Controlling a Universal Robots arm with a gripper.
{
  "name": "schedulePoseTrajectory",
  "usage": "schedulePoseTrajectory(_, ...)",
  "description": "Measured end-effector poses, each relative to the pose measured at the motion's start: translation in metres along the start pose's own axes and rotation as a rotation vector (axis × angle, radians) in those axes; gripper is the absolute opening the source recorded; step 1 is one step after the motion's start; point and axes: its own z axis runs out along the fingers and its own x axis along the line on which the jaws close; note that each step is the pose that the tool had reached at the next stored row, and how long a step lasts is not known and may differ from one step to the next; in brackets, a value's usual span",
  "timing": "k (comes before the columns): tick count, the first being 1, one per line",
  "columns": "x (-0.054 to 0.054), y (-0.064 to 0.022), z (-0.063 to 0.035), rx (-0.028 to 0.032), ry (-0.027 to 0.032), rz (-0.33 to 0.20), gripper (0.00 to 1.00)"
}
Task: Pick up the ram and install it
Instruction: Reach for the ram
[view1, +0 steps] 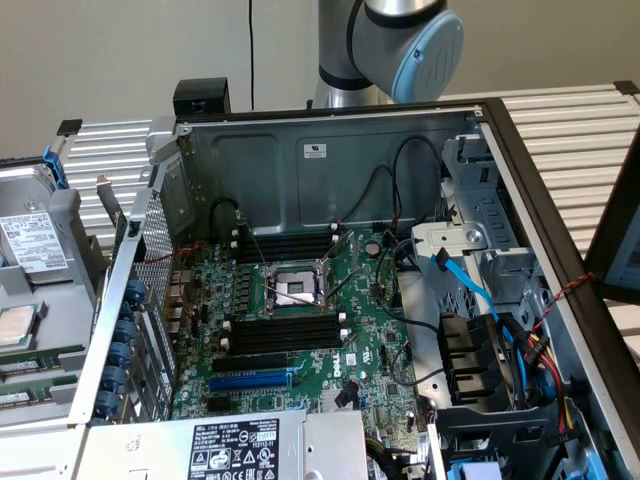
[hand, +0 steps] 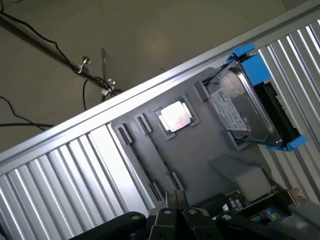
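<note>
The ram looks like a thin green stick (view1: 22, 373) lying low on the grey tray (view1: 60, 300) at the exterior view's left edge, partly cut off. In the wrist view the same tray (hand: 210, 145) lies below me, and between its small black holders (hand: 124, 133) runs a thin edge-on line (hand: 159, 152) that may be the ram. My gripper (hand: 175, 200) hangs above the tray's case-side edge, its narrow black fingertips pressed together with nothing between them. The motherboard (view1: 300, 330) lies in the open case, with long black slots (view1: 285, 330) beside the processor socket and a blue slot (view1: 250, 381).
On the tray sit a hard drive in a blue bracket (hand: 245, 110) and a square processor (hand: 175, 116). The arm's joint (view1: 400, 40) stands behind the case. Cables and a drive cage (view1: 490, 350) crowd the case's right side. Beyond the ribbed table's edge (hand: 125, 107) is the floor, with cables.
</note>
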Motion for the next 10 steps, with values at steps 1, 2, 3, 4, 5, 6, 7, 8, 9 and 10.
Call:
schedulePoseTrajectory(1, 0.0000, 0.0000, 0.0004, -0.0002, 0.0006, -0.019, 0.10)
schedulePoseTrajectory(2, 0.0000, 0.0000, 0.0008, -0.0003, 0.0010, -0.037, 0.10)
schedulePoseTrajectory(3, 0.0000, 0.0000, 0.0013, -0.0004, 0.0016, -0.055, 0.10)
schedulePoseTrajectory(4, 0.0000, 0.0000, 0.0017, -0.0005, 0.0021, -0.073, 0.10)
schedulePoseTrajectory(5, 0.0000, 0.0000, 0.0020, -0.0007, 0.0027, -0.091, 0.10)
schedulePoseTrajectory(6, 0.0000, -0.0001, 0.0025, -0.0007, 0.0032, -0.110, 0.10)
schedulePoseTrajectory(7, 0.0000, -0.0001, 0.0029, -0.0009, 0.0036, -0.126, 0.10)
schedulePoseTrajectory(8, 0.0000, -0.0001, 0.0031, -0.0011, 0.0042, -0.145, 0.10)
schedulePoseTrajectory(9, 0.0000, -0.0001, 0.0033, -0.0012, 0.0048, -0.165, 0.10)
schedulePoseTrajectory(10, 0.0001, -0.0001, 0.0034, -0.0014, 0.0054, -0.184, 0.10)
